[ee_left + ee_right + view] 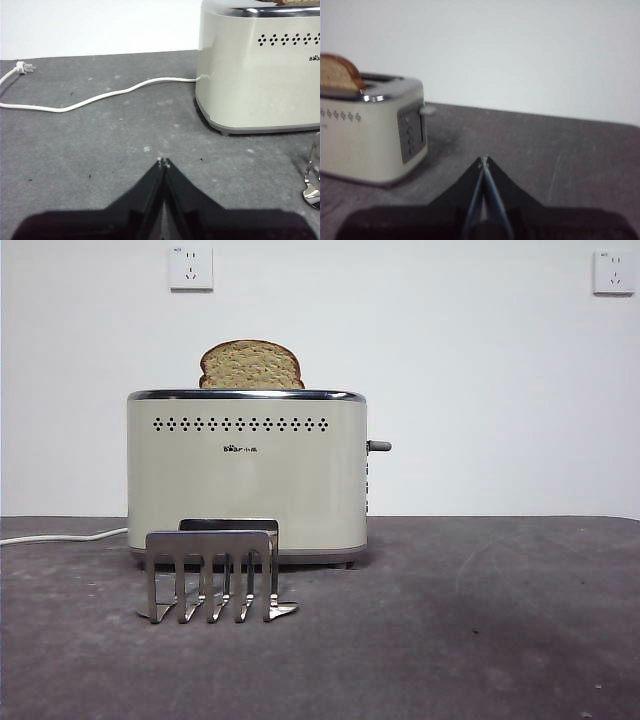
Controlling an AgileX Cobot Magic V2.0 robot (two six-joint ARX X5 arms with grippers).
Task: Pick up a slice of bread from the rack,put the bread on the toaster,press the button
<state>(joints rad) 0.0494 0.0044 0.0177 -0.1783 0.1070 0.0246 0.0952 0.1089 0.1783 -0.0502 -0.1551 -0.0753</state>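
Nearest to me on the dark grey table [480, 640] stands the rack [212, 575], its slots bare, sitting at about 7 o'clock from the table's middle. Directly behind it, towards 12 o'clock and just beside it, is the toaster [247, 475]. The slice of bread [250, 366] stands upright in the toaster's top, its domed crust poking above the chrome rim (only the upper part shows). The button [379, 446] juts out at 3 o'clock from the toaster's narrow end, high up on that side. A white cord [60, 536] trails away at 9 o'clock. Further back, two wall sockets [191, 268] sit on the white wall.

The left gripper [163, 162] hangs low over bare table near the toaster's cord end, jaws pressed together, holding nothing. The right gripper [484, 161] is likewise closed and empty, off the button end.
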